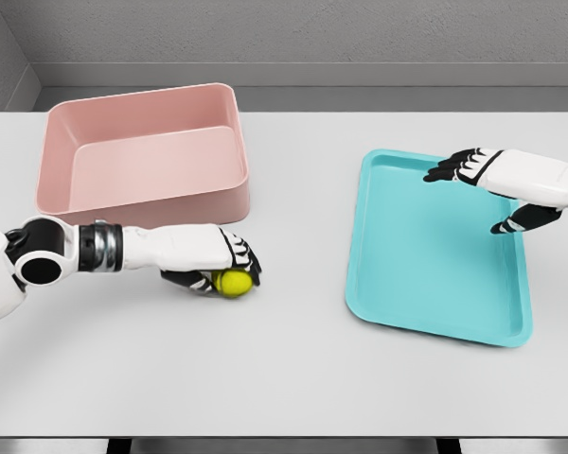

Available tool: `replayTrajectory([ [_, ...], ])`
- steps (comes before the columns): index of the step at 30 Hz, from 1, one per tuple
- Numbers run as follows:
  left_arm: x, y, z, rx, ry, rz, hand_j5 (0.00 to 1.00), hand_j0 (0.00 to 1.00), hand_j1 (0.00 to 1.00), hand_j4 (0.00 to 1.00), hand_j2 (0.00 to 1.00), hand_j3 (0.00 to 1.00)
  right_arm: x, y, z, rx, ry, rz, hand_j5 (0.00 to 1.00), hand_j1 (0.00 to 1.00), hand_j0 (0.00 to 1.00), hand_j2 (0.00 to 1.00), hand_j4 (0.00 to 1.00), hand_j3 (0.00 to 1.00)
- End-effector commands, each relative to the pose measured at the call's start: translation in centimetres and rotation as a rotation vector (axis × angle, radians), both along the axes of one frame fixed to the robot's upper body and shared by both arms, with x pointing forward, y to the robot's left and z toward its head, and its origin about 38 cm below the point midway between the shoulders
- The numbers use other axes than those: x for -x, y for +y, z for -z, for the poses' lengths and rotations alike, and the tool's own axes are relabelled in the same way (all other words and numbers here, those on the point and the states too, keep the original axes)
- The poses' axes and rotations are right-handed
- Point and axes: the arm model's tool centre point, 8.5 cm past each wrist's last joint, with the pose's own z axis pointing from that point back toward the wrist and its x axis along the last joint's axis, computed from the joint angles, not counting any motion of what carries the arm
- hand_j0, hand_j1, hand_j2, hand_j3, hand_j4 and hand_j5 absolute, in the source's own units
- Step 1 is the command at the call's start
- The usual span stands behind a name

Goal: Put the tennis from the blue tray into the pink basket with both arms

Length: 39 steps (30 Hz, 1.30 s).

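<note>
Nearest the camera, the white left arm comes in from the lower left over the pale grey bench (284,378), its black elbow joint low at the picture's edge and its forearm reaching toward the bench's middle. At its end the left hand (218,265) has its black-tipped fingers curled round the small yellow-green tennis ball (234,283), which sits at the bench surface or just above it; the view does not settle whether it touches. Ball and hand lie just in front of the near right corner of the pink rectangular plastic basket (222,194), outside its wall, not inside it. That basket stands toward the bench's far left corner, open side up, with smooth rounded walls. On the right half of the bench lies the flat turquoise-blue rectangular tray (435,322), slightly skewed to the bench's edges, its long side running from far to near. Over the tray's far right corner hangs the right hand (488,189), its arm coming in from the right edge; its fingers are spread and loose, the thumb pointing down, gripping nothing.
</note>
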Motion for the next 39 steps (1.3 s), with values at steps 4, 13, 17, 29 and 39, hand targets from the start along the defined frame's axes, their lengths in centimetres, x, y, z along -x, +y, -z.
replayTrajectory([
  [4,-0.3,-0.2,-0.9,0.026,-0.009,-0.004,0.59,0.59,0.59,0.59,0.59,0.59,0.0,0.0,0.0,-0.007,0.002,0.003,1.00,1.00,1.00,1.00,1.00,1.00],
  [13,-1.0,-0.5,-3.1,0.071,-0.046,-0.005,0.59,0.59,0.59,0.59,0.59,0.59,0.0,-0.1,-0.2,-0.017,0.003,0.007,1.00,1.00,1.00,1.00,1.00,1.00],
  [17,-1.4,-0.7,-4.2,0.094,-0.062,-0.004,0.59,0.59,0.59,0.59,0.59,0.59,0.0,-0.1,-0.2,-0.018,0.005,0.007,1.00,1.00,1.00,1.00,1.00,1.00],
  [29,-2.5,1.0,-7.7,0.153,-0.138,-0.055,0.59,0.59,0.59,0.59,0.59,0.59,-0.2,-0.5,0.0,-0.016,0.008,0.021,1.00,1.00,1.00,1.00,1.00,1.00],
  [39,-4.0,2.5,-10.9,0.205,-0.183,-0.106,0.59,0.59,0.59,0.59,0.59,0.59,-0.2,-0.5,0.0,-0.017,0.008,0.020,1.00,1.00,1.00,1.00,1.00,1.00],
])
